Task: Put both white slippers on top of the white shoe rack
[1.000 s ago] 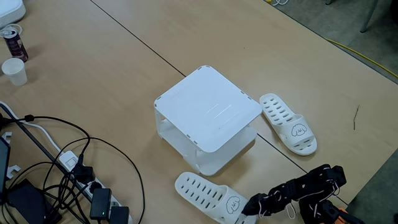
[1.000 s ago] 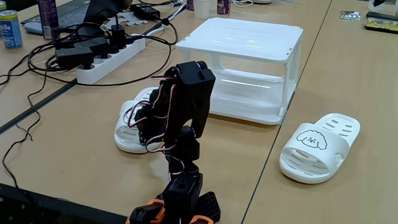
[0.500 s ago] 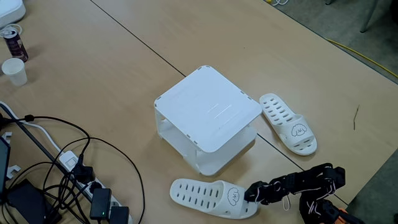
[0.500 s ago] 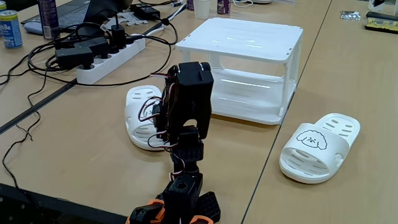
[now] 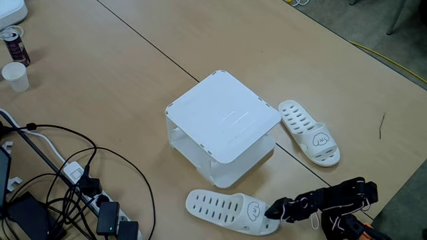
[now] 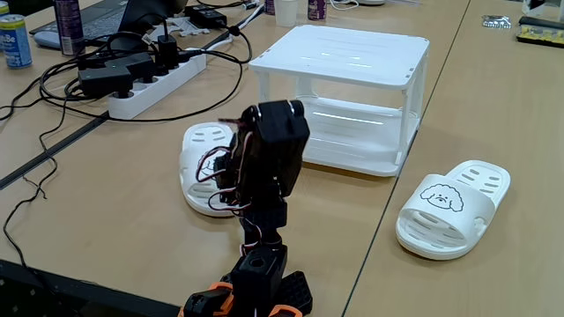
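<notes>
Black arm [image 5: 333,200] folded low at the table's edge, stretched toward the near white slipper [image 5: 227,211], gripper [image 5: 272,211] right at its strap end. From the other fixed view the arm [image 6: 269,167] hunches forward and blocks the jaws, so can't tell if clamped or loose. That slipper [image 6: 204,157] flat on the table, just in front of the white shoe rack [image 5: 223,117]. Second white slipper [image 5: 310,133] lying beside the rack's other side, untouched. Rack top bare [image 6: 348,55].
</notes>
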